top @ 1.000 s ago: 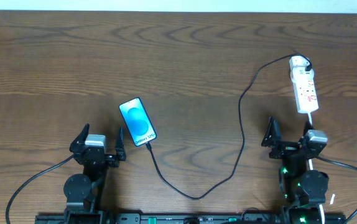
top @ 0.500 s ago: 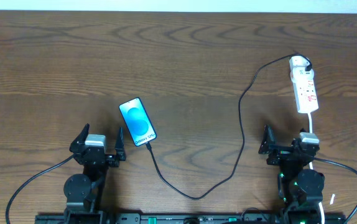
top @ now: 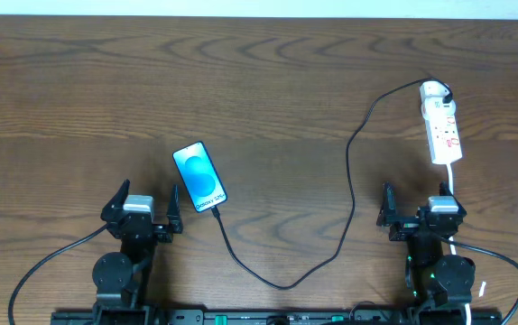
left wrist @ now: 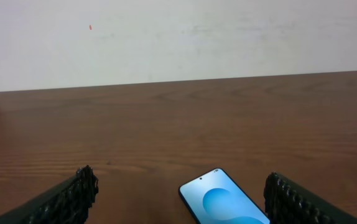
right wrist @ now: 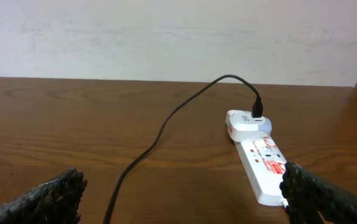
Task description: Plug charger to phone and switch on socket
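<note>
The phone lies flat, blue screen up, left of the table's middle; it also shows in the left wrist view. The black charger cable runs from the phone's near end in a loop to a white adapter on the far end of the socket. In the right wrist view the cable and the socket lie ahead. My left gripper is open and empty, just near-left of the phone. My right gripper is open and empty, a little short of the socket's near end.
The socket's white cord runs from its near end back past my right arm. The cable's slack loop lies near the front edge between the arms. A pale wall stands behind the table's far edge.
My right gripper has drawn back from the socket toward the front edge and slightly left. The left arm, phone, cable and socket have not moved.
</note>
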Controlling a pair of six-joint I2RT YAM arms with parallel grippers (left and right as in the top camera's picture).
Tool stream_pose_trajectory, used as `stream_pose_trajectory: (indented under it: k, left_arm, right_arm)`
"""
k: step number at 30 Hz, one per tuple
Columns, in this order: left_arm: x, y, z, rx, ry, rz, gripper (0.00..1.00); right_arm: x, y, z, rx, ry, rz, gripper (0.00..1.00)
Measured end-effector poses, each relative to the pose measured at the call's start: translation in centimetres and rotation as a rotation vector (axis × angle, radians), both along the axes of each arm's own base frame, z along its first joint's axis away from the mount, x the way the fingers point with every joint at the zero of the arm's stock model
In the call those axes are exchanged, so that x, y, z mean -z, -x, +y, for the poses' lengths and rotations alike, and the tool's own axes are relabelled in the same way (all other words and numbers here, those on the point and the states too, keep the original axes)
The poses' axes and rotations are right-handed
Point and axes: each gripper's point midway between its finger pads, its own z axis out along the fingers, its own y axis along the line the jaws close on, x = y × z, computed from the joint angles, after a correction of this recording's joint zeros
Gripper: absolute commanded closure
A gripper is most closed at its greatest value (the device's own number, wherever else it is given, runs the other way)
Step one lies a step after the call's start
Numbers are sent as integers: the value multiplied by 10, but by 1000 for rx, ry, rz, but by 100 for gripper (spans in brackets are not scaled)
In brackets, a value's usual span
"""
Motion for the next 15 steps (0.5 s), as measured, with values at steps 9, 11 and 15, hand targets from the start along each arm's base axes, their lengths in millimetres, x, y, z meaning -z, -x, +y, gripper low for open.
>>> stream_pose_trajectory:
  k: [9, 11, 15]
  left_arm:
    - [0, 0, 0, 0, 0, 0, 12]
    - [0, 0, 0, 0, 0, 0, 12]
    - [0, 0, 0, 0, 0, 0, 12]
  right_arm:
    - [0, 0, -4, 15, 8, 0, 1]
    - [0, 0, -6, 22, 8, 0, 1]
    - [0, 0, -6, 22, 7, 0, 1]
